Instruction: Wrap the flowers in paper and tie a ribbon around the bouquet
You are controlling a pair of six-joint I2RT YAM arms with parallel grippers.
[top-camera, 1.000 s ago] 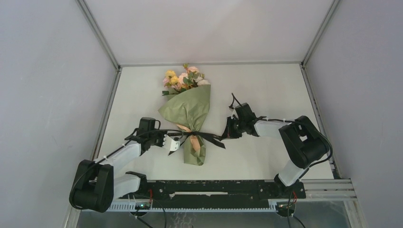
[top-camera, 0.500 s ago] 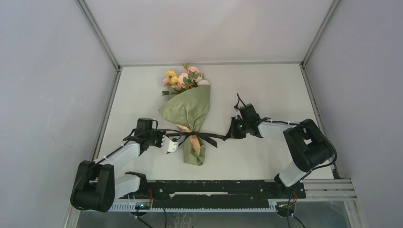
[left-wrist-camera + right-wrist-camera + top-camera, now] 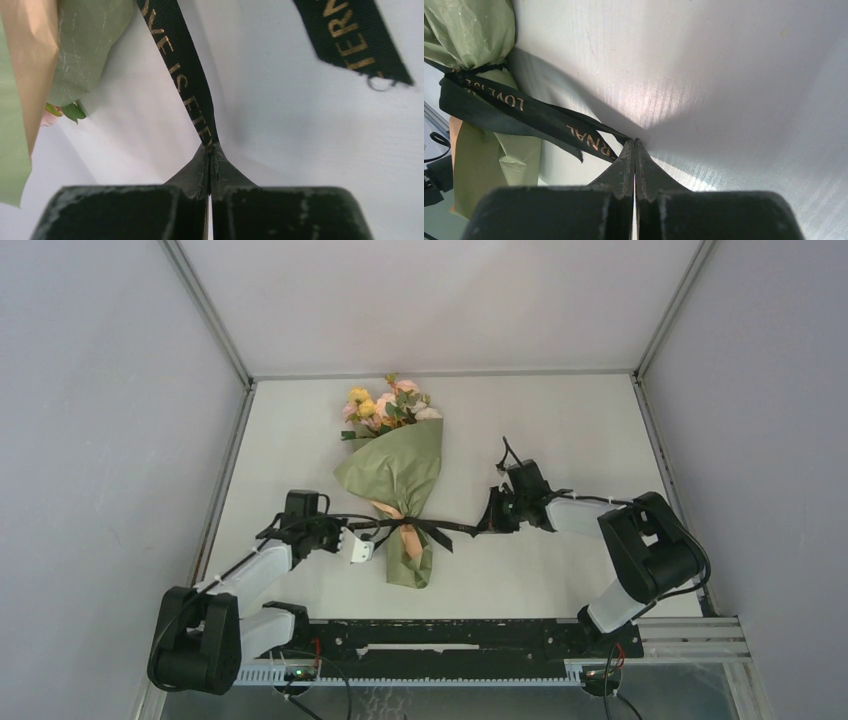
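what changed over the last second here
The right end effector moved right, away from the bouquet, pulling its end of the ribbon straight and taut. The left end effector shifted slightly left with its own end. Both stayed shut on the ribbon; nothing was let go. The bouquet kept its place.

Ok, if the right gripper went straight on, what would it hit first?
Probably the table: the right gripper, shut on the ribbon, points at it, with the bouquet off to one side. Depth is unclear.
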